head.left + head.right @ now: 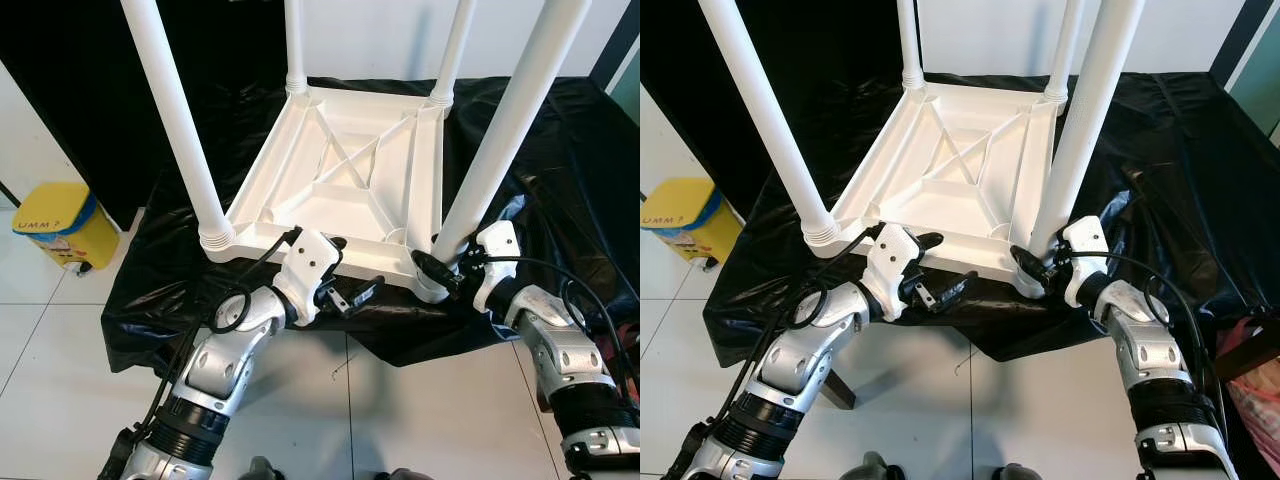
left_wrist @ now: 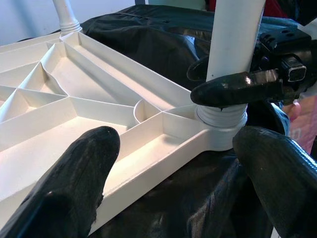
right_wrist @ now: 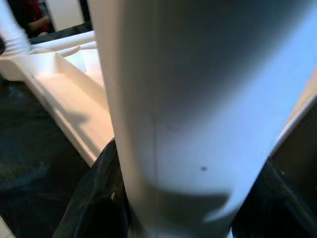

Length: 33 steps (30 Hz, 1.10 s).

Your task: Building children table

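Note:
A white plastic children's table (image 1: 340,170) lies upside down on a black cloth, its four legs pointing up. My right gripper (image 1: 440,272) is shut on the near right leg (image 1: 510,130), just above the threaded collar where that leg meets the corner. In the right wrist view the near right leg (image 3: 188,99) stands between the black fingers (image 3: 94,198). My left gripper (image 1: 352,272) is open at the tabletop's front rim, one finger over the tabletop and one out in front of it. The left wrist view looks along the ribbed underside (image 2: 74,99) toward the right gripper's finger (image 2: 233,91) on the leg.
The black cloth (image 1: 560,150) covers a low stand and hangs over its edges. A yellow bin (image 1: 60,225) stands on the white tiled floor at the left. Something red and pink (image 1: 1250,370) lies at the far right. Cables loop beside both forearms.

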Motion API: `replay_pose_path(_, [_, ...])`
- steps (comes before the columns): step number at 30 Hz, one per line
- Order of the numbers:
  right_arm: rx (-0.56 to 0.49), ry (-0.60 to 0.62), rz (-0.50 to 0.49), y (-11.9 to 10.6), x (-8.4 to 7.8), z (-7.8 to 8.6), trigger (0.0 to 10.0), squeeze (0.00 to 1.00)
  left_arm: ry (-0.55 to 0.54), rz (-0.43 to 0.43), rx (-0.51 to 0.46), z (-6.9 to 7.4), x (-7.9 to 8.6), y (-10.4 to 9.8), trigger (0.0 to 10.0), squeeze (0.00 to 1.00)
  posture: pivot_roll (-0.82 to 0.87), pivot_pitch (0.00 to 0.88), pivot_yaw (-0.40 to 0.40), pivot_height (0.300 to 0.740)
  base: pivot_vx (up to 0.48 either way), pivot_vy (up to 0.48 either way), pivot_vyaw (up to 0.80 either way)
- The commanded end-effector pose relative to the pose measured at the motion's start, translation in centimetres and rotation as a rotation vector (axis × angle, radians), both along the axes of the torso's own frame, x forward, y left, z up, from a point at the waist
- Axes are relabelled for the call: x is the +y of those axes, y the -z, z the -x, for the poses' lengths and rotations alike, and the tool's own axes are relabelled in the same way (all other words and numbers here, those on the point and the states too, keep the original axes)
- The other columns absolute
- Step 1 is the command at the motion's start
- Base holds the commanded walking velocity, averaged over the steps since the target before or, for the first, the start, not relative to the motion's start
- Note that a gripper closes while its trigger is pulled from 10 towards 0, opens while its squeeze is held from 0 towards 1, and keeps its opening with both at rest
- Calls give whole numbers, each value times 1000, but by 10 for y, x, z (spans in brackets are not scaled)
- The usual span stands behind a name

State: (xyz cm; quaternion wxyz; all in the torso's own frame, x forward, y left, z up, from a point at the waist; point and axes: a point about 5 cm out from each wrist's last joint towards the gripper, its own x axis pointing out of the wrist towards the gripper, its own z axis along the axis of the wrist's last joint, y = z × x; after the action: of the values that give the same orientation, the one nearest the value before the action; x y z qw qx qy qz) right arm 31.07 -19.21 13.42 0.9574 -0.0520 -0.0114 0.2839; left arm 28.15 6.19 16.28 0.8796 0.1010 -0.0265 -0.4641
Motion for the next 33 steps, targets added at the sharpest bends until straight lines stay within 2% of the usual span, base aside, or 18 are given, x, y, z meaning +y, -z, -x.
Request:
replay_pose_path(1, [47,74,-35,11,6,5,10000,0,21,-2,8,4,-3,2,10000,0,-12,64,-1,740,0,0,0])
replay_pose_path(5, [35,131,-45,12,8,6,10000,0,19,0,11,4,-4,1,10000,0,-12,64,-1,740,0,0,0])
replay_pose_path(8, [14,236,-18,15,11,9,10000,0,17,2,20,5,-3,3,10000,0,-14,74,0,740,0,0,0])
replay_pose_path(11, [23,379,-33,19,11,13,10000,0,19,1,28,8,-3,5,10000,0,-13,79,-4,740,0,0,0])
replay_pose_path(13, [29,423,-40,20,12,15,10000,0,19,1,30,9,-3,6,10000,0,-13,79,-4,740,0,0,0])
replay_pose_path(17, [57,660,-56,30,23,28,10000,0,15,3,38,10,-4,8,10000,0,-13,79,-10,740,0,0,0])
replay_pose_path(20, [51,738,-64,31,31,33,10000,0,11,4,37,10,-5,8,10000,0,-12,75,-14,740,0,0,0])
replay_pose_path(26, [57,768,-102,30,45,36,10000,0,-1,8,39,9,-4,9,10000,0,-12,66,-13,740,0,0,0])
replay_pose_path(27, [47,737,-122,28,49,35,10000,0,-1,10,39,9,-4,8,10000,0,-12,63,-12,740,0,0,0])
replay_pose_path(33, [-55,696,-91,13,45,31,10000,0,-14,9,27,4,-1,6,10000,0,-15,36,-17,740,0,0,0])
